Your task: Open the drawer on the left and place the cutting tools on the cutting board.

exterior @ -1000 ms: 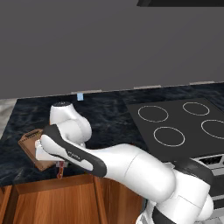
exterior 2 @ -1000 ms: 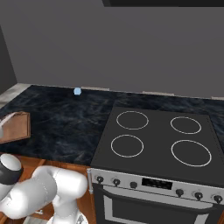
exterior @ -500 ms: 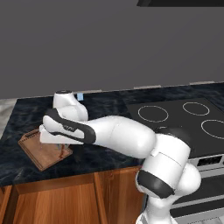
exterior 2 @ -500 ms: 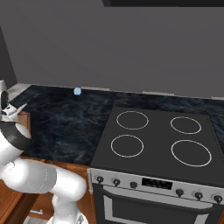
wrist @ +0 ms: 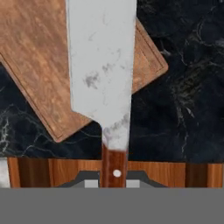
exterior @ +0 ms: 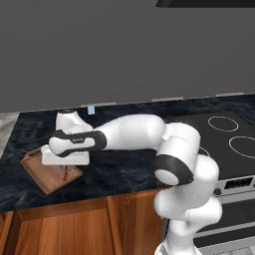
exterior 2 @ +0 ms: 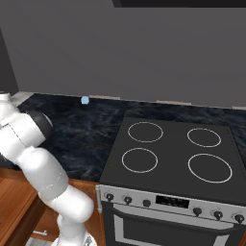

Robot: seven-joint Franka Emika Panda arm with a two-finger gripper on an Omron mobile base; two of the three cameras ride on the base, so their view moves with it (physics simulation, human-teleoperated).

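Note:
In the hand view my gripper (wrist: 114,178) is shut on the knife's brown handle (wrist: 114,162), and its white blade (wrist: 101,65) points away from me. The blade hangs above the brown cutting board (wrist: 33,65), which lies at an angle on the dark counter. From the left base view my hand (exterior: 65,155) is stretched far left over the cutting board (exterior: 46,175) near the counter's front edge, and the knife (exterior: 64,173) dangles thinly beneath it. The purple peeler is out of view. I cannot tell where the drawer is or how it stands.
The dark marble counter (exterior: 124,167) runs to a black stove (exterior 2: 168,158) on the right. A small light-blue object (exterior 2: 85,100) sits at the back wall. Reddish-brown cabinet fronts (exterior: 64,226) lie below the counter edge.
My arm has risen a little higher over the cutting board, carrying the knife. The stove and counter have stayed put.

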